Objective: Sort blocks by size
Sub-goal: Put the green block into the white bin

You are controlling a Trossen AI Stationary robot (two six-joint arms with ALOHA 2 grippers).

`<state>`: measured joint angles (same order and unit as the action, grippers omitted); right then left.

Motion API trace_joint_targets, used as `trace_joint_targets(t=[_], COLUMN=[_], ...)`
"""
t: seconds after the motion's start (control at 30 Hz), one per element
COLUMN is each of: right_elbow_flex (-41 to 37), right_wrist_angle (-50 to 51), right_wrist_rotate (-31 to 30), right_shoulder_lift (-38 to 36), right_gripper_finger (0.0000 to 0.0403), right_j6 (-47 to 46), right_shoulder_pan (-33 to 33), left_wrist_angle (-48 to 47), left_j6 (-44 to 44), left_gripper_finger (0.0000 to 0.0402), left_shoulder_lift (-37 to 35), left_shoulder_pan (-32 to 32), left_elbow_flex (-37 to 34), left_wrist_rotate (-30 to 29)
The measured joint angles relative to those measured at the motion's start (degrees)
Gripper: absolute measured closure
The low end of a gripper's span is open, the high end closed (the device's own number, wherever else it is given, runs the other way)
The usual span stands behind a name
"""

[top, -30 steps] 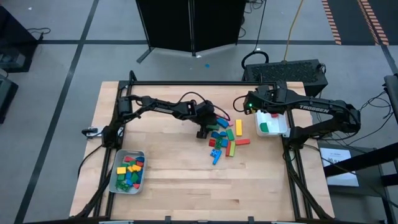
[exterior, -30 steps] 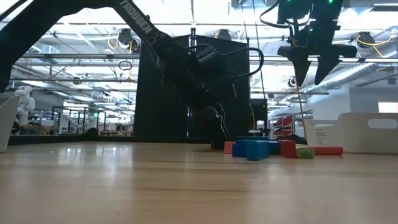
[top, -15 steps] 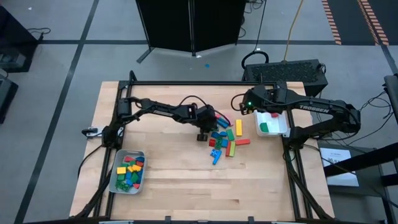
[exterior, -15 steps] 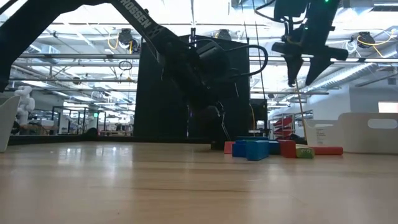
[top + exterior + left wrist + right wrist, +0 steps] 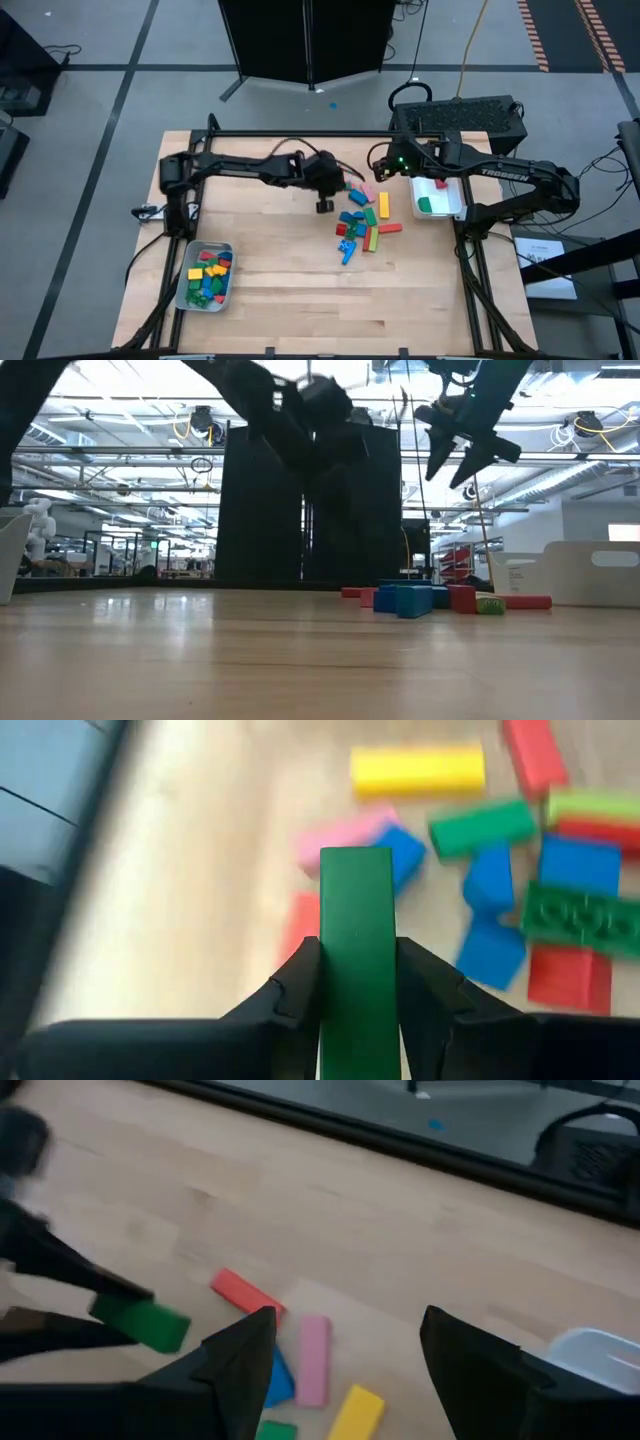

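Fingers of the left gripper (image 5: 358, 990) pinch a long green block (image 5: 357, 960), held above the table (image 5: 280, 280) beside the pile of loose blocks (image 5: 362, 222) at its middle. Right gripper (image 5: 345, 1355) hangs spread and empty over the pile's far edge (near a pink block (image 5: 313, 1360)); sorted blocks fill a tray (image 5: 205, 276) at the table's near left

Your left arm reaches across the table's far half, its left gripper (image 5: 357, 982) raised off the surface with both fingers pinched tight against a green bar (image 5: 357, 950). Your right arm bends in from the right side, and its right gripper (image 5: 345, 1345) hangs in the air with fingers spread, holding nothing.
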<state>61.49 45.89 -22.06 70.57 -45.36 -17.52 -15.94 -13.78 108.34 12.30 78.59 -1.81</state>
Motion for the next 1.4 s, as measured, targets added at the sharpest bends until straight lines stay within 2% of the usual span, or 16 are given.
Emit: trace_joint_targets(t=[0.13,0.23,0.4,0.57,1.1,1.4], right_elbow_flex=[0.0,0.02,0.02,0.04,0.04,0.02], right_wrist_angle=[-5.84,-12.87,-25.12,-32.61,-30.8,-30.3], right_wrist_rotate=[4.38,10.67,19.47,23.83,24.94,24.93], right_shoulder_lift=[-0.04,-0.04,-0.04,-0.04,0.27,0.31], right_gripper_finger=[0.016,0.0161,0.0161,0.0161,0.0187,0.0188], right_j6=[0.01,-0.35,-1.0,-2.63,-1.97,-1.73], right_shoulder_pan=[-0.26,-0.55,-0.81,-1.54,-1.64,-1.64], left_wrist_angle=[1.0,1.94,4.18,5.14,5.62,7.14], left_j6=[-0.02,-0.05,-0.52,-0.74,-2.69,-3.28], left_gripper_finger=[0.0315,0.0315,0.0315,0.0315,0.0315,0.0315], left_shoulder_lift=[-5.54,-8.64,-12.32,-13.3,-13.25,-13.25], left_shoulder_pan=[0.7,0.94,0.72,0.06,-2.26,-3.52], left_elbow_flex=[0.17,0.11,0.17,0.13,0.11,0.13], left_wrist_rotate=[-4.69,-7.57,-8.94,-9.24,-10.75,-10.75])
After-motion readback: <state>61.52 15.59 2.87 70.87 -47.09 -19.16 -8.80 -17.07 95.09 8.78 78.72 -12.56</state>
